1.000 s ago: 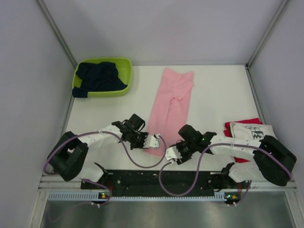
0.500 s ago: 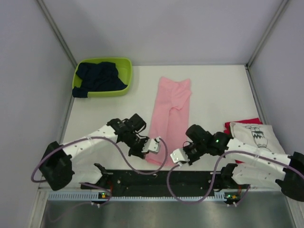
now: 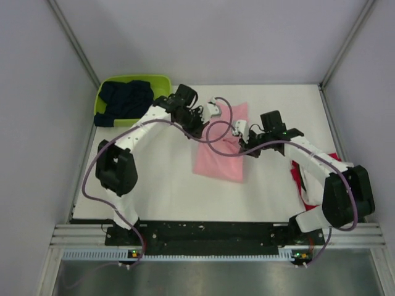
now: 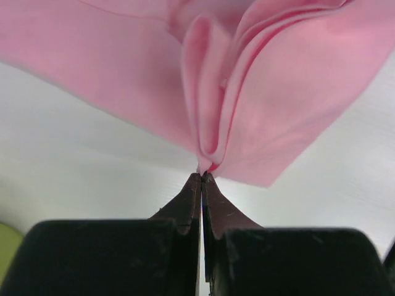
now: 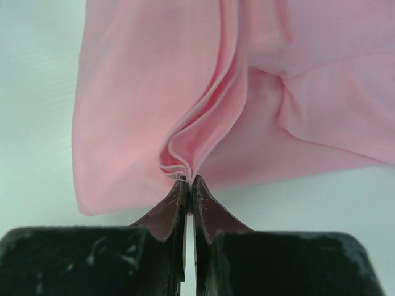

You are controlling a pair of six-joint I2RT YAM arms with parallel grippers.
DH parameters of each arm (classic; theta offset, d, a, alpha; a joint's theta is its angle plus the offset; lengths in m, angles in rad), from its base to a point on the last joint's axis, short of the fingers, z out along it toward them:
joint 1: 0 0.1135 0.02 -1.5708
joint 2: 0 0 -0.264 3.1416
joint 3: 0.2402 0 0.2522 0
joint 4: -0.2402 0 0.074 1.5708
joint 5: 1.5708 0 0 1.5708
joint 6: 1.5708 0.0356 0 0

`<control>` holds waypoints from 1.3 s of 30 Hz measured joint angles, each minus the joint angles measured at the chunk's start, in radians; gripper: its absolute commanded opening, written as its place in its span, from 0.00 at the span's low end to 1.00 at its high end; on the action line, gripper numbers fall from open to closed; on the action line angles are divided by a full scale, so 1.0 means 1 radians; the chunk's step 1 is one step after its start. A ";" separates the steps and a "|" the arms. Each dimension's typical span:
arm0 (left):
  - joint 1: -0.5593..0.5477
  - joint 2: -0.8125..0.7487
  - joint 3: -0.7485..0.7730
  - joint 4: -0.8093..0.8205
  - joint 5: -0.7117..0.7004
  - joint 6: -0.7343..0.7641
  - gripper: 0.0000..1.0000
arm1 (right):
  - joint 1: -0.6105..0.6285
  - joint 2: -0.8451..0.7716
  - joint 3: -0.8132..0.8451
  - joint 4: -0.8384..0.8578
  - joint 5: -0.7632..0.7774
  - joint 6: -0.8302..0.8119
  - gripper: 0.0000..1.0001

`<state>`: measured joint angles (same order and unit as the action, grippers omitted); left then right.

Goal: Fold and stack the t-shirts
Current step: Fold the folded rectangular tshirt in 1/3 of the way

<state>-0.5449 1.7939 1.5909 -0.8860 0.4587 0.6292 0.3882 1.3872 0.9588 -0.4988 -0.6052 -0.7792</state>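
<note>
The pink t-shirt (image 3: 219, 161) lies mid-table, doubled over on itself into a shorter shape. My left gripper (image 3: 201, 123) is shut on a bunched edge of the pink t-shirt (image 4: 247, 92), pinching it at the fingertips (image 4: 196, 185). My right gripper (image 3: 242, 134) is shut on another folded edge of the pink t-shirt (image 5: 185, 92) in the same way. The navy t-shirt (image 3: 126, 102) sits crumpled in the basket. At the right, a strip of the red t-shirt (image 3: 297, 174) shows beside the right arm. That arm hides the white t-shirt.
The lime-green basket (image 3: 162, 80) stands at the back left corner. Purple cables (image 3: 213, 132) loop from both wrists over the pink cloth. Grey walls close in the table on the left, right and back.
The right gripper closed on the pink shirt's near hem. Both arms then swung from the near edge to the far side, carrying that hem up and over the shirt.
</note>
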 measured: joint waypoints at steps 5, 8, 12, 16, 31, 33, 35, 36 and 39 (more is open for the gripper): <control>0.039 0.217 0.287 -0.005 -0.050 -0.016 0.00 | -0.067 0.196 0.097 0.099 0.004 0.040 0.00; 0.035 0.270 0.302 -0.015 -0.086 -0.018 0.00 | -0.077 0.266 0.117 0.114 0.021 0.041 0.00; 0.036 0.327 0.305 -0.019 -0.138 -0.026 0.00 | -0.097 0.316 0.127 0.137 0.043 0.056 0.00; 0.039 0.356 0.306 -0.016 -0.169 -0.029 0.00 | -0.116 0.322 0.130 0.171 0.048 0.076 0.00; 0.057 0.369 0.319 0.098 -0.311 -0.097 0.66 | -0.184 0.418 0.276 0.292 0.157 0.348 0.45; 0.072 0.335 0.286 0.127 -0.293 -0.102 0.66 | -0.216 0.395 0.303 0.322 0.156 0.452 0.47; 0.086 0.254 0.198 0.153 -0.257 -0.100 0.63 | -0.237 0.351 0.302 0.323 0.143 0.541 0.48; 0.093 0.199 0.142 0.157 -0.236 -0.099 0.61 | -0.243 0.324 0.296 0.325 0.129 0.593 0.48; 0.080 0.048 -0.004 0.161 -0.172 -0.096 0.55 | -0.241 0.248 0.243 0.333 0.086 0.734 0.42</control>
<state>-0.4652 1.8423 1.5871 -0.7250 0.2871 0.5331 0.1471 1.6356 1.2022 -0.1654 -0.5190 -0.0448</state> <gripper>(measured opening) 0.607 0.470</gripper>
